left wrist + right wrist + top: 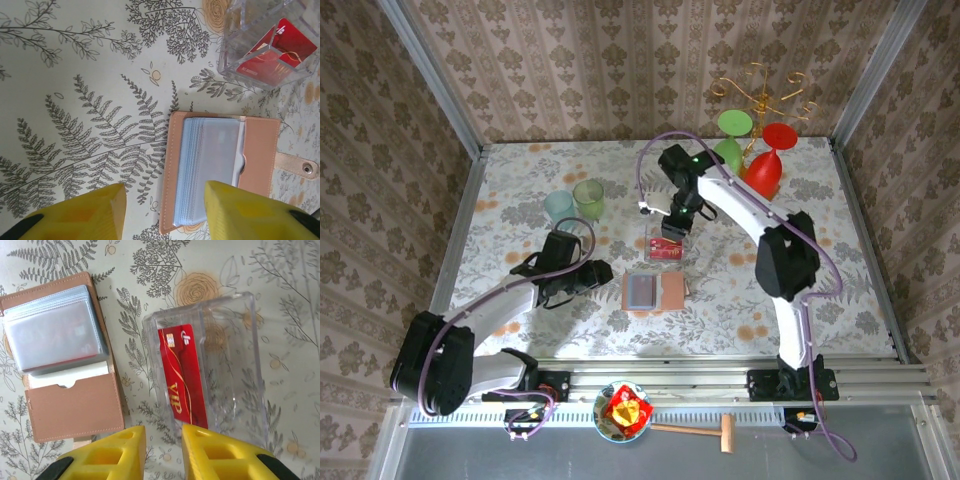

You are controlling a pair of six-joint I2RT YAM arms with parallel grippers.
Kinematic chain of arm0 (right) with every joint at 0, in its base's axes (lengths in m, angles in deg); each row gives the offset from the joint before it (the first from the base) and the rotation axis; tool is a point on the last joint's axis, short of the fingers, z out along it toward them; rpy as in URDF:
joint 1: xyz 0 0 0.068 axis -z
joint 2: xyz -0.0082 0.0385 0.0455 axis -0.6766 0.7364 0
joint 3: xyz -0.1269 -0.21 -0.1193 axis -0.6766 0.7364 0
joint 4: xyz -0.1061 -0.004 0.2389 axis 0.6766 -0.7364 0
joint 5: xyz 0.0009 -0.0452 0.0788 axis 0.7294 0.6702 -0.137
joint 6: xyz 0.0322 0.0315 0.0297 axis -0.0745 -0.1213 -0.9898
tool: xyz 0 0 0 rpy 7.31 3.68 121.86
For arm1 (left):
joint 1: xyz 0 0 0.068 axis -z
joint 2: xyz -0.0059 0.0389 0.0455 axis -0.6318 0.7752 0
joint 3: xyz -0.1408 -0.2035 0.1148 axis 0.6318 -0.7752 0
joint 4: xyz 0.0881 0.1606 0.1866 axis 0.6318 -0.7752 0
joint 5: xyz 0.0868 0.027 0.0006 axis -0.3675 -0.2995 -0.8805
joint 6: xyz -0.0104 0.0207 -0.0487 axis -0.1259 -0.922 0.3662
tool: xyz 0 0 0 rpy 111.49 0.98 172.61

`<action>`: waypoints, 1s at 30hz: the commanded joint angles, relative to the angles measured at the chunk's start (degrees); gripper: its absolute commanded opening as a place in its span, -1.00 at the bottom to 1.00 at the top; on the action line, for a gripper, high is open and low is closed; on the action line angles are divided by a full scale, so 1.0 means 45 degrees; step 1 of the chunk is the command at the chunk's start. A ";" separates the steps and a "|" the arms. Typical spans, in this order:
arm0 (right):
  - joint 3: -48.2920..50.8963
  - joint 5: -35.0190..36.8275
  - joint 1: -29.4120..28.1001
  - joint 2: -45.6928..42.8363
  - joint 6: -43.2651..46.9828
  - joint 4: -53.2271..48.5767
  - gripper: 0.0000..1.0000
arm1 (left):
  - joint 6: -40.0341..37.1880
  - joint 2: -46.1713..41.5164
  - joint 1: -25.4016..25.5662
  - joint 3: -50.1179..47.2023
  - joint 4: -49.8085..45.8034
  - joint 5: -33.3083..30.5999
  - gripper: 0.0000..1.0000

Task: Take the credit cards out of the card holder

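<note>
A: Where is the card holder (655, 292)?
B: It lies open on the table (510, 180), between the arms. A red credit card (182, 377) sits in the clear box (235, 330) just beside it.
A: And the end effectors?
B: The left end effector (165, 215) is partly open and empty. The right end effector (163, 450), above the box, is narrowly parted and also empty.

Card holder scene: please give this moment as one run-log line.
card holder: open, lying flat | red card: inside clear box | left gripper: open, near holder | right gripper: open, near box
</note>
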 commanded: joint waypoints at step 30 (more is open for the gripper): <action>1.2614 -0.1059 -0.1533 -0.7138 -1.9778 1.3441 -0.52 | 0.0576 0.2492 0.2078 0.0682 0.2061 0.0462 -0.11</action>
